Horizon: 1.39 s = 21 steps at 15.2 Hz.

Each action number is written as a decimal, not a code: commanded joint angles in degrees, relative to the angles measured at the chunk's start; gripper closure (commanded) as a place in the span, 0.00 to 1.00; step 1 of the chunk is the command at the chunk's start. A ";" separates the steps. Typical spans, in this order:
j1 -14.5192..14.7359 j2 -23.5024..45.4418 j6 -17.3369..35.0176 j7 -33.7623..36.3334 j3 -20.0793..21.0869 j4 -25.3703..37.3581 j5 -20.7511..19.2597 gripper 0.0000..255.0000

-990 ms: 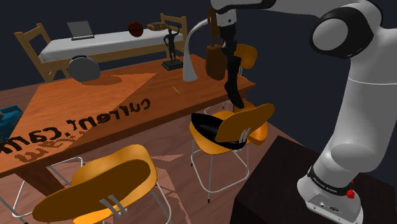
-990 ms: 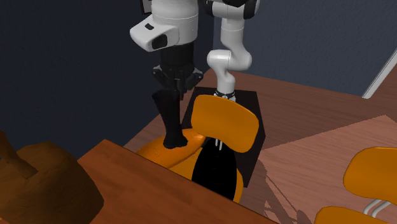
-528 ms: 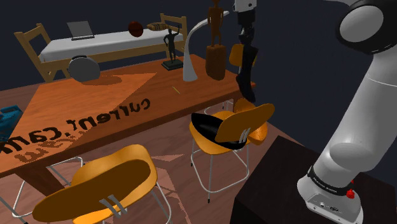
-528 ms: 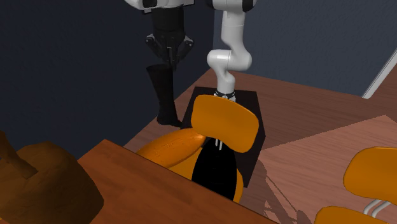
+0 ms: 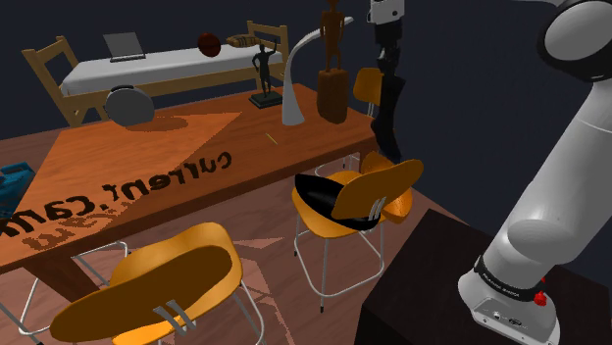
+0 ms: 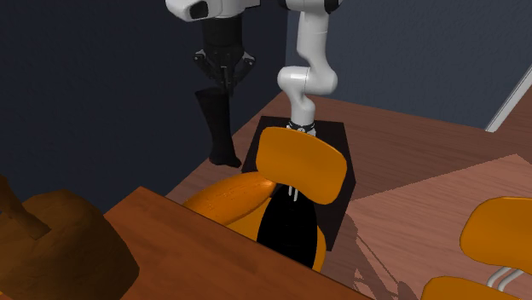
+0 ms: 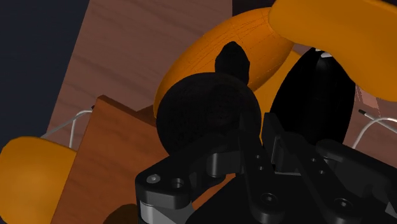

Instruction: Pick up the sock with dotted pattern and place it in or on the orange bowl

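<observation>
Table (image 6: 162, 239) edge at lower left. The sock (image 6: 218, 128) hangs in open air, long axis vertical, toe down (drawn black). Its cuff is pinched between the closed fingers of the gripper (image 6: 223, 78). Just below and right, 1 orange bowl (image 6: 228, 198) sits on the chair (image 6: 303, 162) seat, hemmed in by table edge and backrest.

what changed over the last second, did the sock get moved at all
The gripper, shut on the black sock, rose and carried the sock up. A second ago the sock's toe hung in the air in front of the orange bowl; now it hangs clear of the bowl. In the shoulder view the sock also shifted a little to the right. The bowl, the orange chair and the table stayed put.
</observation>
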 commanded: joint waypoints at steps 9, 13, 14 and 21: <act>0.07 -2.08 8.17 1.35 0.07 -10.25 -0.27 1.00; 0.05 -2.43 11.29 1.76 0.05 -13.74 -0.34 1.00; 0.04 -2.49 12.06 1.86 0.04 -14.57 -0.35 1.00; -0.03 -2.49 17.40 2.49 -0.06 -19.95 -0.44 1.00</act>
